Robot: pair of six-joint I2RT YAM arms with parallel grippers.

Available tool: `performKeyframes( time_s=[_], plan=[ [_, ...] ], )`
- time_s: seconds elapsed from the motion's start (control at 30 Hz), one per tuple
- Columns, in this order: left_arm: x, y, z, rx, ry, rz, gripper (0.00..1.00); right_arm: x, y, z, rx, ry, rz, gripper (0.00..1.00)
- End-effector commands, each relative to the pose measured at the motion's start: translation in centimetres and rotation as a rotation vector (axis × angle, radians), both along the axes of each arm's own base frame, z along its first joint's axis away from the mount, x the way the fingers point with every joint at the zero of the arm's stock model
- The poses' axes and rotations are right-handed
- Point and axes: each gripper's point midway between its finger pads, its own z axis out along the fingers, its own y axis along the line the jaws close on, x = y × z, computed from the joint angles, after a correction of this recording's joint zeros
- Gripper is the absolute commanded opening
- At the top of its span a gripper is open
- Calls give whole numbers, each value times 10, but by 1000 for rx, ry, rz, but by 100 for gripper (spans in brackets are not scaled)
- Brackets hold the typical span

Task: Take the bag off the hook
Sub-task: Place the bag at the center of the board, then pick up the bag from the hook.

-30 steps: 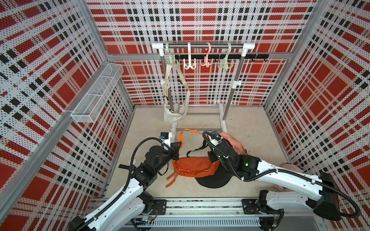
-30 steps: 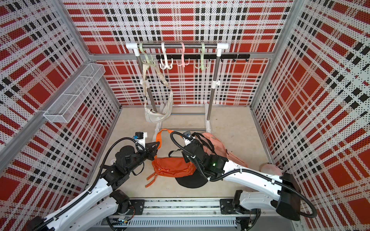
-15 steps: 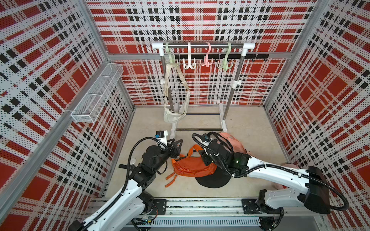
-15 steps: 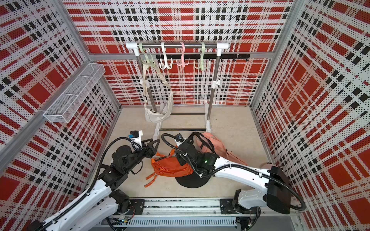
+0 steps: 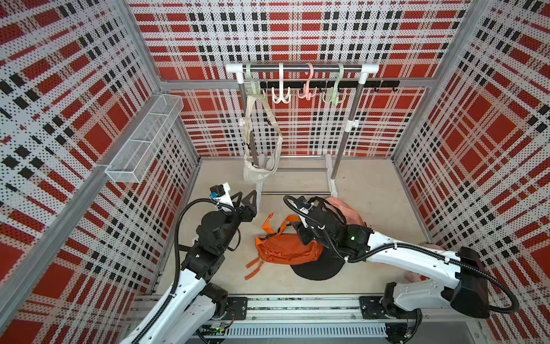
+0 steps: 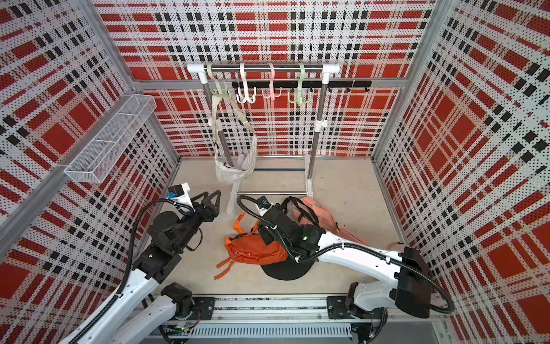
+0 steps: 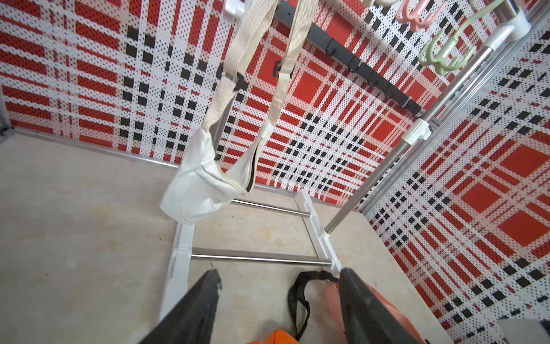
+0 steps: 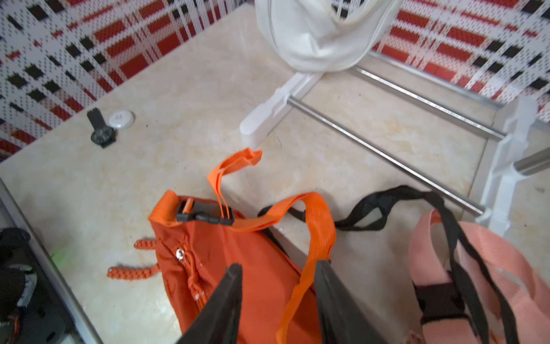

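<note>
A cream bag (image 5: 259, 174) (image 6: 235, 174) hangs by its webbing strap from the pale green hook (image 5: 253, 86) at the left end of the rack rail (image 5: 297, 68). My left gripper (image 5: 247, 198) (image 7: 279, 274) is open and empty, raised in front of the rack's foot, pointing toward the cream bag (image 7: 199, 190) and short of it. The right gripper (image 8: 278, 268) is open just above an orange bag (image 5: 285, 250) (image 8: 238, 262) on the floor. That bag's slack strap lies below the fingers, not pinched.
A black bag (image 5: 318, 268) lies under the orange one and a pink bag (image 5: 348, 208) lies behind my right wrist. Empty white, pink and green hooks (image 5: 279, 95) hang on the rail. A wire basket (image 5: 143, 143) sticks out from the left wall. A watch (image 8: 102, 131) lies on the floor.
Both grippers have opened and let go of the orange bag's strap, which has dropped slack. The left gripper has lifted away toward the rack; the right has lowered over the orange bag.
</note>
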Motion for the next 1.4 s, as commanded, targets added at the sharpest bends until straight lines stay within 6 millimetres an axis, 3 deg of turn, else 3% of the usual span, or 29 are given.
performKeyframes(
  time_s=[0.0,0.13,0.3,0.4,0.63,0.87,1.07,1.37],
  plan=[
    [14,17,21,40,-30,77,65,20,-1,53,65,-131,-55,43],
    [25,21,43,26,-98,69,61,43,-6,89,121,-195,-73,42],
    [42,25,77,130,-196,84,60,76,-21,132,209,-290,-99,40],
    [56,39,97,179,-243,134,60,95,-25,153,268,-340,-98,39],
    [86,46,137,287,-339,151,59,130,-2,187,267,-464,-21,38],
    [115,44,154,299,-383,132,58,166,11,227,347,-592,52,37],
    [138,33,166,318,-402,93,55,188,25,240,337,-773,95,38],
    [180,18,149,470,-353,28,56,250,35,233,398,-830,103,40]
  ],
)
